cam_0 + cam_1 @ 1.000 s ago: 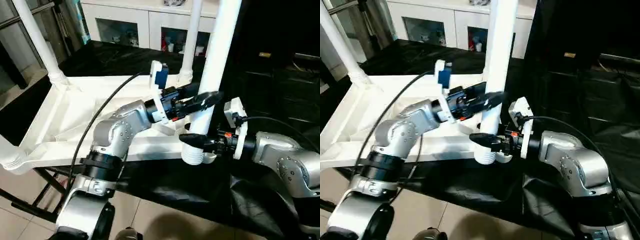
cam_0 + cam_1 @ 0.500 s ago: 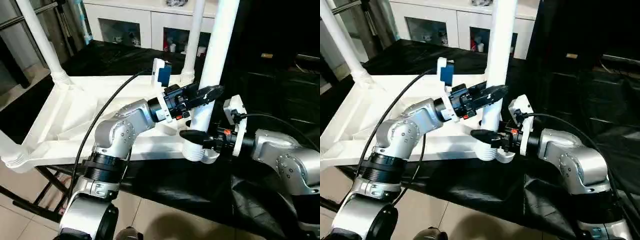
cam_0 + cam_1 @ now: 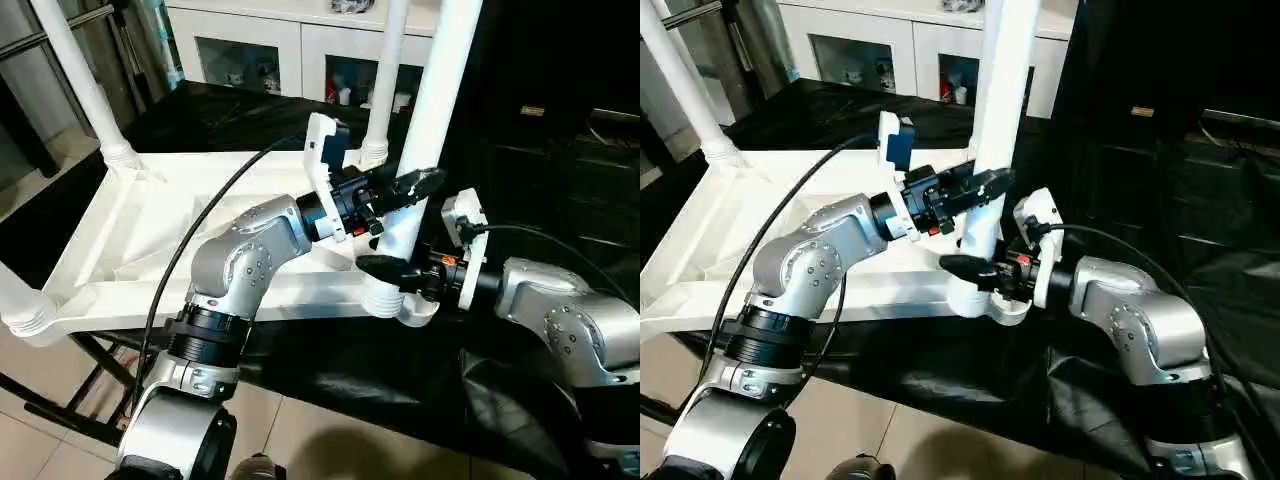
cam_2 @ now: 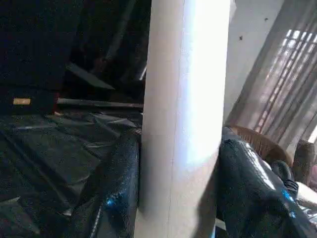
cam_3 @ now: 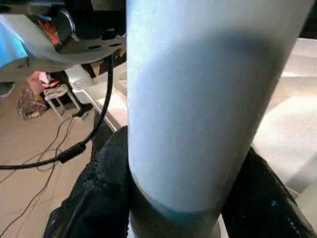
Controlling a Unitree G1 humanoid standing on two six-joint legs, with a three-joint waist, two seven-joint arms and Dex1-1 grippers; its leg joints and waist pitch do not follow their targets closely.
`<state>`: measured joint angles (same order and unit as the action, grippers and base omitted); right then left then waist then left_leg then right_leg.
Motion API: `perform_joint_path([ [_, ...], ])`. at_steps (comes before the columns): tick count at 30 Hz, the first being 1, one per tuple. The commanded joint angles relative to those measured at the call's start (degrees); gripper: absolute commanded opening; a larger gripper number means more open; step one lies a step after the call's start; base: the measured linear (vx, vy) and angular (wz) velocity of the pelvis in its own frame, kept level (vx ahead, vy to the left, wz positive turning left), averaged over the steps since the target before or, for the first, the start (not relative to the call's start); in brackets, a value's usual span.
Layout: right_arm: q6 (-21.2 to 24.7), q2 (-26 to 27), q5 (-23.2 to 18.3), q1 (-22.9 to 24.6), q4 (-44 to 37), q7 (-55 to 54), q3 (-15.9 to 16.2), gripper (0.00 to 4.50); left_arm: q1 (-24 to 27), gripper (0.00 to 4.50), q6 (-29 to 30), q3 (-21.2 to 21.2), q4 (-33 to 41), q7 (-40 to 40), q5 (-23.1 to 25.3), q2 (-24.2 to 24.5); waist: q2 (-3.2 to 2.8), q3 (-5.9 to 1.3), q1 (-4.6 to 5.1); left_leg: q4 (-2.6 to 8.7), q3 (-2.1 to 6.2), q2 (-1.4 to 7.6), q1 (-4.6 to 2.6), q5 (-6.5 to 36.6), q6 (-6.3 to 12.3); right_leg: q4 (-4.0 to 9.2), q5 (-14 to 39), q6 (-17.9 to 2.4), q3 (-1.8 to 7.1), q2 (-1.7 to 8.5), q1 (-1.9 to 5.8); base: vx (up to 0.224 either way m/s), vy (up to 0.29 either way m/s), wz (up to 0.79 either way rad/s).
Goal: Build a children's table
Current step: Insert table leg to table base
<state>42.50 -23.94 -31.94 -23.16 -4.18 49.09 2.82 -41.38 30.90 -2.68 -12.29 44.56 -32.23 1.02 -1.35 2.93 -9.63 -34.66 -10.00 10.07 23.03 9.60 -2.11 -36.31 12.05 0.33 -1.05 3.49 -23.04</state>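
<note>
The children's table lies upside down, its white ribbed underside (image 3: 150,230) facing up. Three legs stand in corner sockets: one far left (image 3: 75,80), one at the far right (image 3: 385,80), one near left; the leg nearest me (image 3: 440,90) is not in a socket. My left gripper (image 3: 408,188) is shut on the near leg partway up; its fingers (image 4: 116,188) press both sides of the tube (image 4: 181,119). My right gripper (image 3: 398,267) is shut on the same leg just above the near right socket (image 3: 400,305), and its fingers (image 5: 99,188) hug the tube (image 5: 198,114). The near left socket (image 3: 25,315) holds a leg stub at the picture's edge.
A white glass-door cabinet (image 3: 260,45) stands behind. Black cloth (image 3: 380,390) covers the surface under and to the right of the table top. A black cable (image 3: 200,240) loops from my left wrist. A dark frame (image 3: 90,360) stands on the tiled floor below.
My left wrist has turned and its gripper has slid slightly higher on the near leg. My right gripper has shifted a little to the left at the leg's base.
</note>
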Motion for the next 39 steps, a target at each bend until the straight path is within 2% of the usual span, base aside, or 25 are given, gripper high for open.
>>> perform_joint_path([
  [1,0.0,0.2,-1.4,-1.8,-1.9,0.4,0.1,2.62,0.1,1.87,0.8,-0.6,-0.6,-1.3,1.4,0.1,1.24,-4.43,0.05,2.95,0.81,2.46,-1.30,3.6,3.10,3.26,-2.4,-13.3,1.57,4.07,3.08,0.000,0.000,0.00],
  [2,0.0,-0.4,-1.3,-1.8,-2.1,0.9,0.2,2.80,0.2,1.86,1.5,-0.7,-0.2,0.4,0.6,0.7,1.30,-4.41,0.04,2.99,0.82,2.48,-1.34,3.6,3.12,3.30,-1.9,-13.2,1.57,4.10,3.07,0.000,0.000,0.00],
  [6,-0.7,-3.1,-0.5,-1.7,-1.7,3.6,0.5,2.90,0.1,1.85,4.7,-1.0,1.2,6.3,-2.5,3.0,1.22,-4.37,-0.01,2.98,0.75,2.41,-1.42,3.6,2.93,3.27,-0.9,-12.7,1.62,4.04,2.97,0.000,0.000,0.00],
  [9,1.1,-5.0,-2.3,-1.9,-1.6,6.9,-0.2,2.90,-0.5,1.85,7.3,0.2,1.9,9.9,-6.3,4.2,1.19,-4.28,-0.06,2.95,0.70,2.39,-1.45,4.8,2.92,3.38,0.5,-13.2,1.63,4.11,2.94,0.000,0.000,0.00],
  [13,1.7,-5.9,-3.0,-2.0,-1.6,8.6,0.1,2.90,-0.9,1.85,8.2,1.1,2.2,11.2,-8.0,4.6,1.31,-4.19,0.02,2.94,0.69,2.42,-1.39,5.3,2.89,3.45,1.5,-13.5,1.61,4.07,2.85,0.000,0.000,0.00],
  [17,1.7,-6.7,-2.8,-1.7,-1.7,10.1,1.7,2.90,-1.6,1.85,8.9,3.3,2.2,10.5,-10.2,3.4,1.50,-4.05,0.09,3.01,0.67,2.45,-1.42,6.6,2.10,3.79,4.7,-12.9,1.68,4.15,2.76,0.000,0.000,0.00],
  [21,1.9,-6.8,-2.7,-1.5,-1.7,10.4,2.5,2.90,-1.6,1.85,8.9,3.5,2.4,10.3,-10.8,3.2,1.54,-3.95,0.11,3.15,0.78,2.47,-1.41,7.1,1.51,3.97,6.8,-12.1,1.70,4.21,2.71,0.000,0.000,0.00],
  [22,2.0,-6.8,-2.7,-1.6,-1.8,10.7,2.7,2.90,-1.7,1.85,8.7,3.6,2.3,10.3,-11.0,3.1,1.79,-3.97,0.15,3.14,0.74,2.46,-1.39,7.1,1.55,3.98,6.8,-11.9,1.72,4.18,2.74,0.000,0.000,0.00],
  [25,2.1,-7.1,-2.8,-1.7,-1.7,10.9,3.0,2.90,-1.8,1.85,8.8,3.9,2.3,10.3,-11.1,3.1,1.66,-4.02,0.03,3.12,0.78,2.48,-1.37,6.6,1.54,3.87,6.1,-11.8,1.74,4.18,2.69,0.000,0.000,0.00],
  [33,1.9,-6.5,-3.0,-2.3,-1.0,10.6,2.9,2.90,-1.5,1.85,9.2,3.8,2.8,10.1,-11.3,2.9,1.98,-4.00,0.06,3.08,0.75,2.44,-1.35,6.2,1.86,3.75,4.7,-12.1,1.71,4.19,2.76,0.000,0.000,0.00],
  [35,2.0,-6.2,-3.0,-2.4,-0.8,10.6,3.0,2.57,-1.4,1.85,9.2,3.8,3.0,9.9,-11.4,2.8,2.00,-3.93,0.04,3.12,0.75,2.44,-1.33,6.4,1.77,3.82,5.4,-12.0,1.71,4.19,2.74,0.000,0.000,0.00],
  [37,2.1,-6.2,-3.1,-2.4,-0.7,10.6,3.0,2.57,-1.4,1.85,9.2,3.8,3.0,9.8,-11.5,2.8,2.03,-3.93,0.04,3.13,0.77,2.46,-1.33,6.6,1.65,3.85,5.9,-11.9,1.71,4.19,2.75,0.000,0.000,0.00],
  [39,2.2,-6.1,-3.2,-2.4,-0.6,10.6,3.1,2.28,-1.4,1.85,9.3,3.8,3.1,9.8,-11.5,2.8,2.03,-3.92,0.06,3.16,0.78,2.46,-1.35,6.6,1.54,3.85,5.9,-11.8,1.72,4.17,2.73,0.000,0.000,0.00],
])
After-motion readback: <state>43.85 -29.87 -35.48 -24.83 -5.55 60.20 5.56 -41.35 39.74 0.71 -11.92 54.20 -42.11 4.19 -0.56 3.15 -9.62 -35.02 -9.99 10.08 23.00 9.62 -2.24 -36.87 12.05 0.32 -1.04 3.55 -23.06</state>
